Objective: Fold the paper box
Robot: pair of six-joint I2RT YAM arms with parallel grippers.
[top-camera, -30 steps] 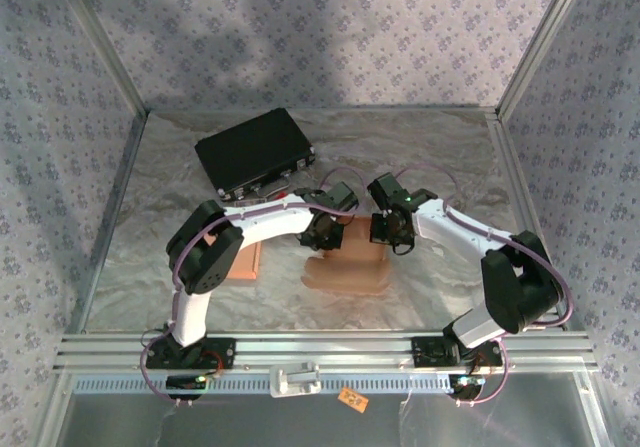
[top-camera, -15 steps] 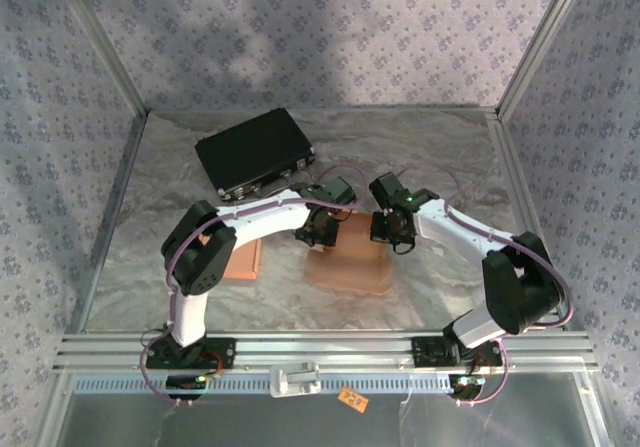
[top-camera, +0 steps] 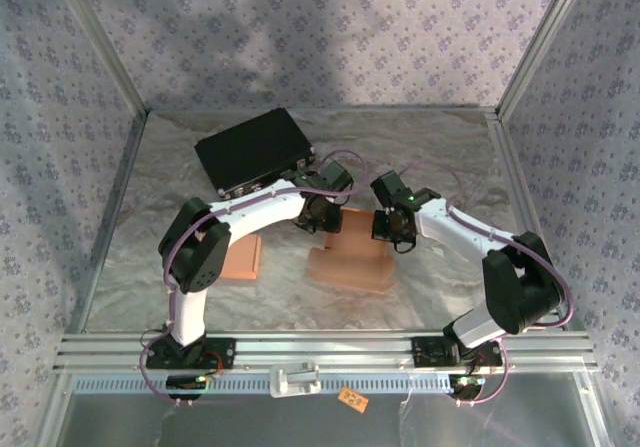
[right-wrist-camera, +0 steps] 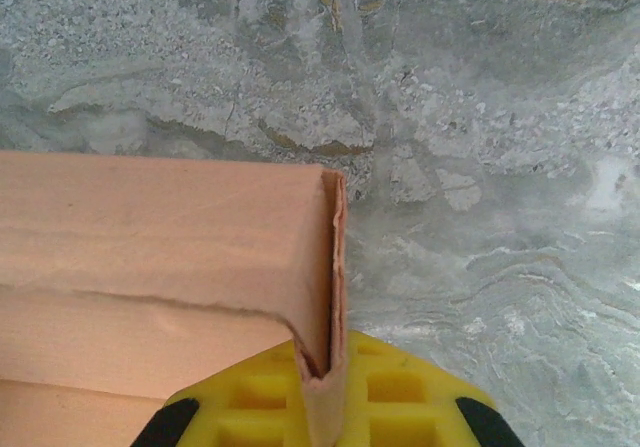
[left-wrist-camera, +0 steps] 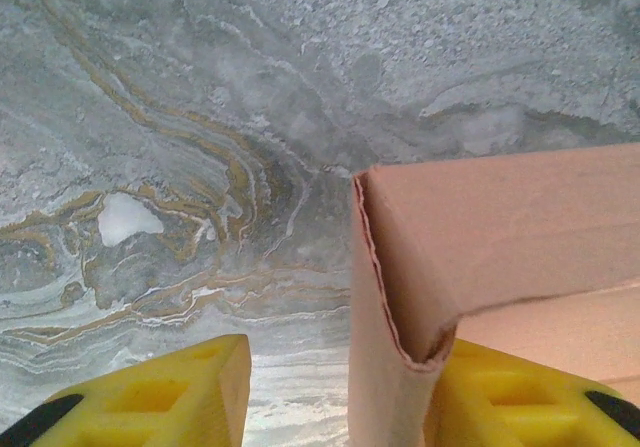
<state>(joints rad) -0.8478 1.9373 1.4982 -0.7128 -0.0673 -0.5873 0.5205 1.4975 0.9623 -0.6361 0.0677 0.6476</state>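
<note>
- The table (top-camera: 450, 157) carries the paper box (top-camera: 350, 264) near its middle, straight ahead of my two bases.
- A black case (top-camera: 255, 150) lies beyond the box's far left corner, apart from it.
- A flat cardboard piece (top-camera: 240, 259) lies to the left of the box, partly under my left arm.
- My right gripper (top-camera: 392, 229) sits at the box's far right corner, pinched tight on the upright wall there; its wrist view shows the wall edge running down between the yellow pads (right-wrist-camera: 400, 392).
- My left gripper (top-camera: 322, 215) is at the far left corner with its jaws apart, straddling the wall without squeezing it.
- I judge the step to be raising and creasing the far wall. Next, my left should close on its corner or push the side flap in while my right holds firm.
- A second ago my left was clamped shut and sat nearer my bases; it has since let go and moved toward the far edge, and the box looks squarer.
</note>
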